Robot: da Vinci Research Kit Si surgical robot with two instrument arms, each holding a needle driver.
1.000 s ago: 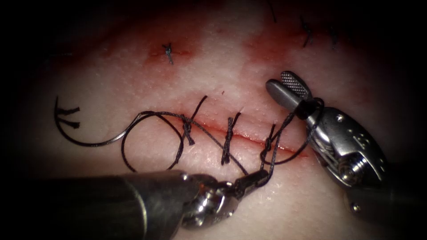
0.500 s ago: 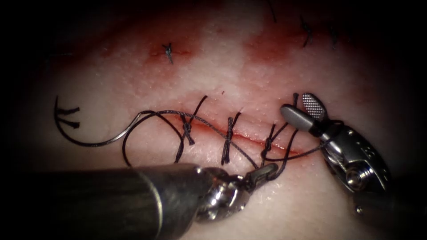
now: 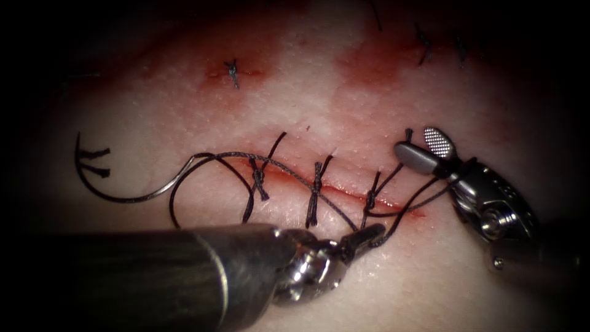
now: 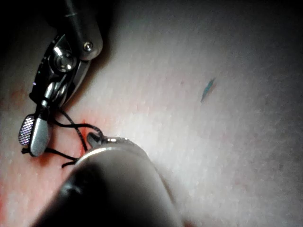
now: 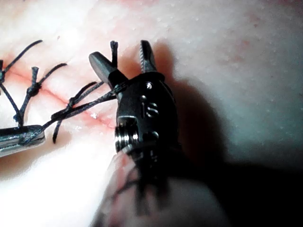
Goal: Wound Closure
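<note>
Seen from the endoscope, the left tool clamps the thread just below the cut; the right tool gapes wide, thread looped around its base. Far left of both, the needle lies free on the tissue.

Left wrist: right tool spread.

Right wrist: right tool wide, left tool gripping thread.

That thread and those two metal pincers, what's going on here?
A bench robot is stitching a cut in pork tissue. The left tool is shut on the thread just below the cut. The right tool is open at the cut's right end, with thread looped around it. The curved needle lies free on the tissue, left of the cut, held by neither tool.
</note>
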